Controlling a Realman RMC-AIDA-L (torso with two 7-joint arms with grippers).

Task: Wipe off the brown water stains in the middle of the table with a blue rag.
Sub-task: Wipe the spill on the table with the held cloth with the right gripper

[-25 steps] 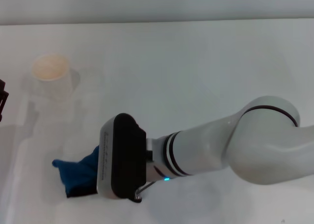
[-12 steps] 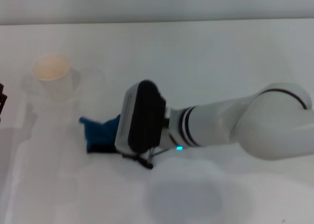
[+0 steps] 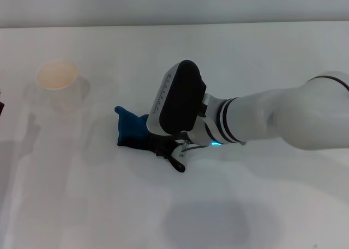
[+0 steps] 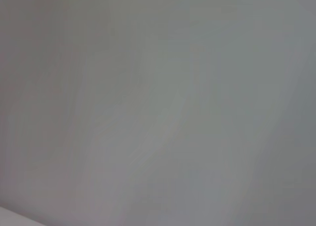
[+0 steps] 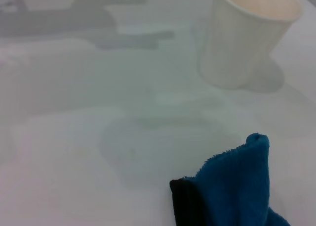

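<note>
The blue rag point(image 3: 131, 130) lies bunched on the white table point(image 3: 256, 58), left of the middle. It also shows in the right wrist view point(image 5: 237, 191), with its black edging on the left side. My right gripper point(image 3: 159, 144) is shut on the rag's right end and presses it onto the table; the dark wrist housing hides most of the fingers. In the right wrist view a faint pale wet patch point(image 5: 163, 147) lies on the table just ahead of the rag; no clear brown colour shows. Only a dark sliver of my left gripper point(image 3: 1, 106) shows at the left edge.
A white paper cup point(image 3: 57, 84) with a beige inside stands upright at the far left, beyond the rag; it shows in the right wrist view point(image 5: 249, 35) too. The left wrist view shows only plain grey surface.
My right gripper has dragged the blue rag from the near left of the table away from me and to the right, toward the middle. The left gripper's sliver has shrunk at the edge.
</note>
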